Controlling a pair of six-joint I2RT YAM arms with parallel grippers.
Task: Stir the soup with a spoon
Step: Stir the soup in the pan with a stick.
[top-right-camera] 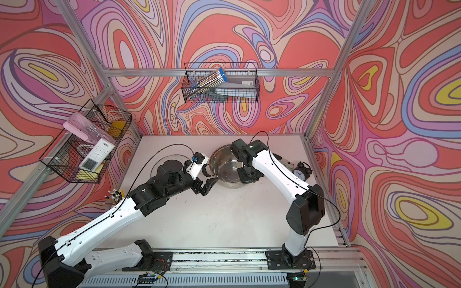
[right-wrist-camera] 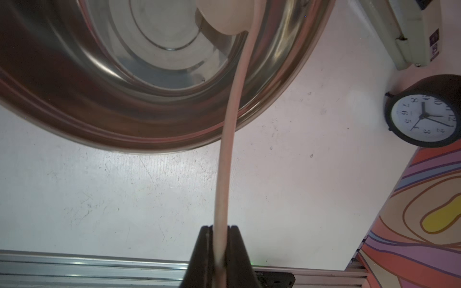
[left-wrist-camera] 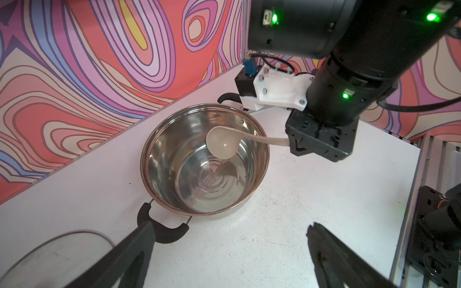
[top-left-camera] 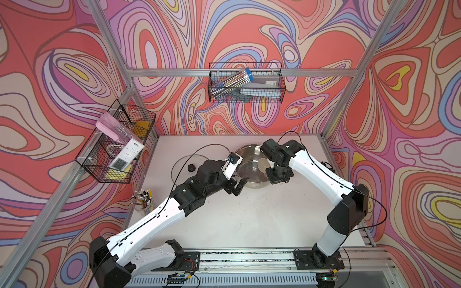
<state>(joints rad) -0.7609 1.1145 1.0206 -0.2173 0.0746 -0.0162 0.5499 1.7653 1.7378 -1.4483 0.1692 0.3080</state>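
Top views: high overhead, sharing the whole table [top-left-camera: 249,219].
Left wrist: behind left pincer [left-wrist-camera: 229,225], near pot [left-wrist-camera: 159,149].
Right wrist: behind right pincer [right-wrist-camera: 220,228], nearer same pot.

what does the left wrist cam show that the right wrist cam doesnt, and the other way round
Only the left wrist view: the pot's black loop handle, the glass lid near it, and the left gripper, jaws open, holding nothing.
Only the right wrist view: a black alarm clock.
Both: the steel pot, the beige ladle with its bowl inside the pot's rim, the right gripper with jaws shut on the ladle's handle, and the white table.
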